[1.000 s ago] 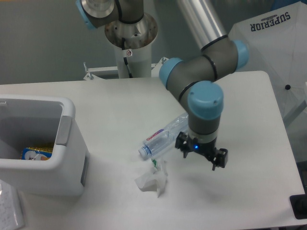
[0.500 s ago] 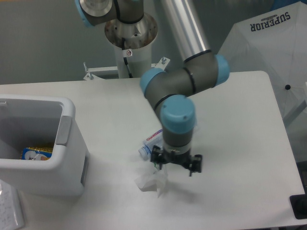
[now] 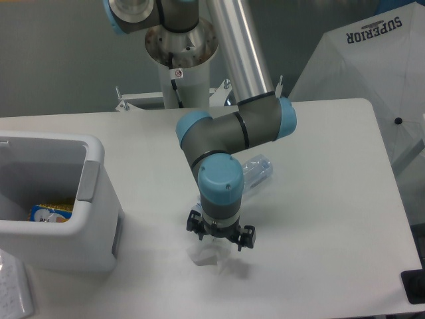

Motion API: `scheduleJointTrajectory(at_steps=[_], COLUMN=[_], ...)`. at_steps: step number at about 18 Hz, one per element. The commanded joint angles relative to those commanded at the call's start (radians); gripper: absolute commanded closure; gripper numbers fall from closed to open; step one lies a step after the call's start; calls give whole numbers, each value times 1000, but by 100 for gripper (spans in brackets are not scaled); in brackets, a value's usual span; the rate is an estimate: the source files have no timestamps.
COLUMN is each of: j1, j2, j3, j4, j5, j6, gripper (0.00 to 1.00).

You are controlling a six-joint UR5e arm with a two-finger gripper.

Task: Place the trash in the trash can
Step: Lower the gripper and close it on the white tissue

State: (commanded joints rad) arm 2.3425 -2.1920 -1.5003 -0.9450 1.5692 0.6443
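Fixed camera view of a white surface [image 3: 332, 199]. Centre of frame: the arm [image 3: 229, 133] descends from the upper middle and bends down to the gripper [image 3: 220, 237], which points downward directly over the crumpled white tissue [image 3: 211, 256] in the lower centre; its fingers stand apart. Right of the wrist, the base end of the clear plastic bottle [image 3: 257, 169] lies on the surface, the rest hidden behind the arm. Left edge: the white trash can [image 3: 93, 199] with grey side panel, holding a blue-and-yellow item [image 3: 48, 212]. Upper right: a white cover [image 3: 378, 60] printed "SUPERIOR".
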Motion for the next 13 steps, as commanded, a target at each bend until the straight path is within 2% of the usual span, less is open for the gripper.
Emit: scheduleJointTrajectory(at_steps=[2, 3, 5, 11, 13], j1=[-8, -8, -11, -9, -3], j2=[-14, -12, -6, 9, 30], j3=[3, 2, -5, 6, 14], j4=[17, 17, 15, 15, 9], j5=[5, 6, 9, 0, -3], j6=[-2, -2, -3, 0, 2], gripper=[41, 57, 99, 100, 100])
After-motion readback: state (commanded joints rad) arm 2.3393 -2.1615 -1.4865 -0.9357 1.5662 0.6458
